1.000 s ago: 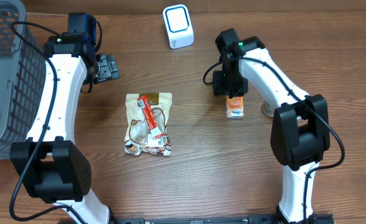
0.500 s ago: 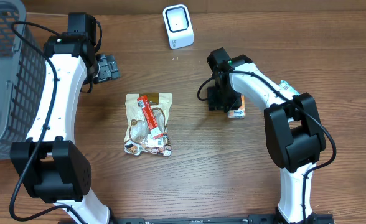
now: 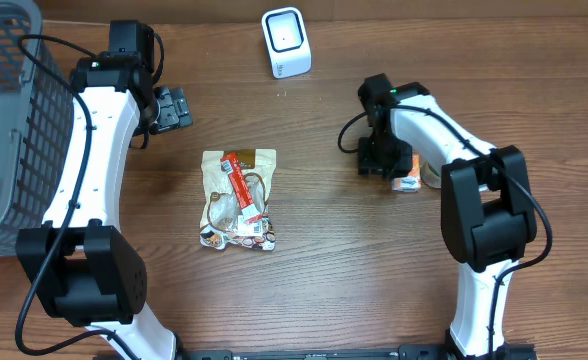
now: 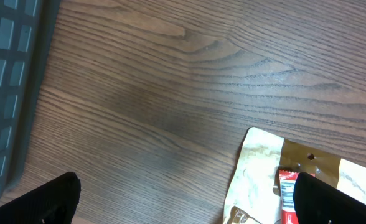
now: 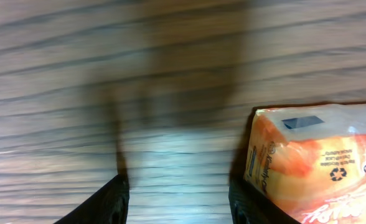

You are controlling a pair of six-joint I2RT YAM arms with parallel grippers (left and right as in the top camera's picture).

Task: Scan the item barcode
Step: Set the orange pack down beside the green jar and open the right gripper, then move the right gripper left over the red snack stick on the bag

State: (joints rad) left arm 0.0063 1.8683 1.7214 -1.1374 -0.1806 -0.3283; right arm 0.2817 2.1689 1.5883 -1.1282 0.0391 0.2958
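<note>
Toward the robot from the white box-shaped scanner (image 3: 286, 42): right gripper (image 5: 182, 198), half-spread on nothing, has shifted sideways; small orange carton (image 3: 407, 185) followed, just outside one finger. Left gripper (image 3: 172, 108) spread wide. Grey mesh basket (image 3: 4, 120): bare floor showing.

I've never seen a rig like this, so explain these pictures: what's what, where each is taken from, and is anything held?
Two robot arms sit at a wooden table. One picture looks down from above; the other two come from cameras on each wrist. On the table lie a snack pouch, a white scanner and an orange carton; a grey basket stands beside the left arm. The left hand and right hand are both open, holding nothing; the carton lies beside the right one.
</note>
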